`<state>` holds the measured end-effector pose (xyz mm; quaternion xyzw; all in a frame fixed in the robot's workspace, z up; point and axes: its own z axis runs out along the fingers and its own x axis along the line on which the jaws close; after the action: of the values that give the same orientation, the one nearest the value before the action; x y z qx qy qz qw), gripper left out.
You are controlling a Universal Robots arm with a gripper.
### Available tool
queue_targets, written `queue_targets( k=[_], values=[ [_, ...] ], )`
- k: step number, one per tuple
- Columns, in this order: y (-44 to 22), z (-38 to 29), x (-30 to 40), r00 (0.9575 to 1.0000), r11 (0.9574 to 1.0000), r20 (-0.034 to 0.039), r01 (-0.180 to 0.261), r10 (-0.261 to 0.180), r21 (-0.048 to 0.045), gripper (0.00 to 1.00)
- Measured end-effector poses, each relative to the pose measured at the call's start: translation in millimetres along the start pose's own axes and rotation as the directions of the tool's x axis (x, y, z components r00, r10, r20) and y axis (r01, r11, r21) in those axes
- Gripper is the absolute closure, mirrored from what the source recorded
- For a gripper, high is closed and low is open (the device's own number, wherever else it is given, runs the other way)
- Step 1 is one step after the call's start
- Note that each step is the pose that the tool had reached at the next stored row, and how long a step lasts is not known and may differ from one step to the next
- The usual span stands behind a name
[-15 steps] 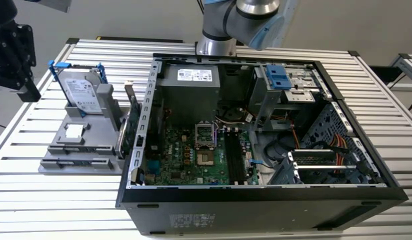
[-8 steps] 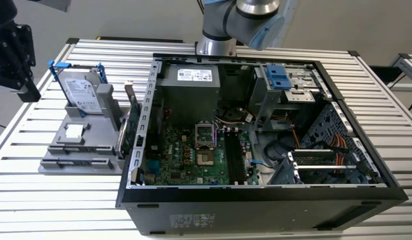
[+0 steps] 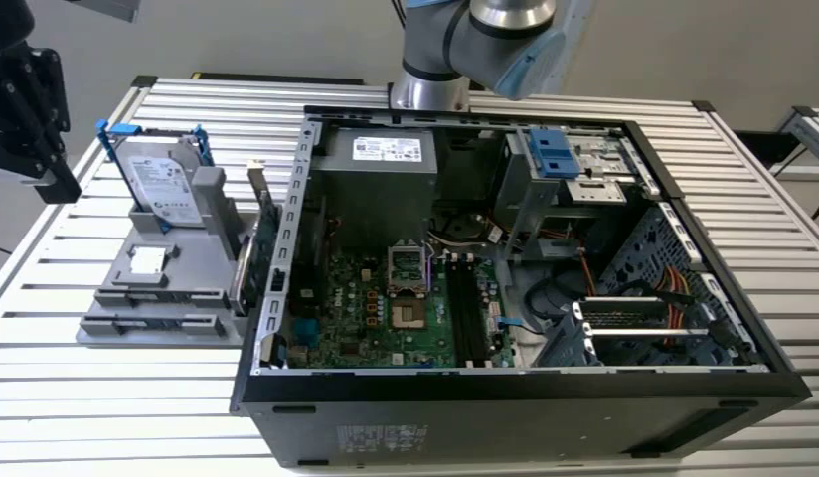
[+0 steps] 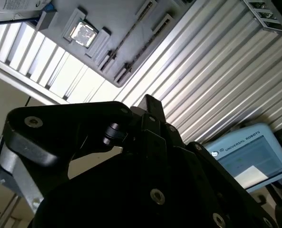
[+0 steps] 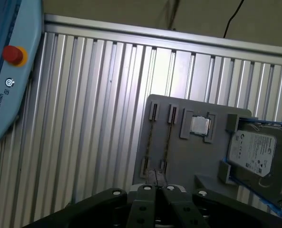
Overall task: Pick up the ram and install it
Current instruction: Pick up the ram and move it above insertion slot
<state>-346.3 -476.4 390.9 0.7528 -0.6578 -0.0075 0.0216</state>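
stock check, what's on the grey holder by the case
Upright hard drive in blue bracket, square chip in a recess. Narrow slots' contents unclear; the holder under the drive is hidden.

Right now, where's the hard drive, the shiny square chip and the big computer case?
hard drive [image 3: 162,179]: exterior view, on its silver face.
shiny square chip [image 5: 199,125]: first wrist view, middle of its top.
computer case [image 3: 543,427]: exterior view, on its black outer wall.

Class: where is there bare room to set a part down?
Free: table slats nearer the camera than the grey holder, and beyond the computer case on the exterior view's right. Crowded: inside the case, and around the hard drive.
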Motion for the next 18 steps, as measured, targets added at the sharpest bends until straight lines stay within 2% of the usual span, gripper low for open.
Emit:
queue_targets(
  k=[12,18],
  values=[
    [0.0,0.1,0.0,0.9994,0.9994,-0.0010,0.035,-0.035,0.0008,0.00],
    [0.0,1.8,-0.1,1.0000,1.0000,0.0018,-0.009,0.009,0.0001,0.00]
  ],
)
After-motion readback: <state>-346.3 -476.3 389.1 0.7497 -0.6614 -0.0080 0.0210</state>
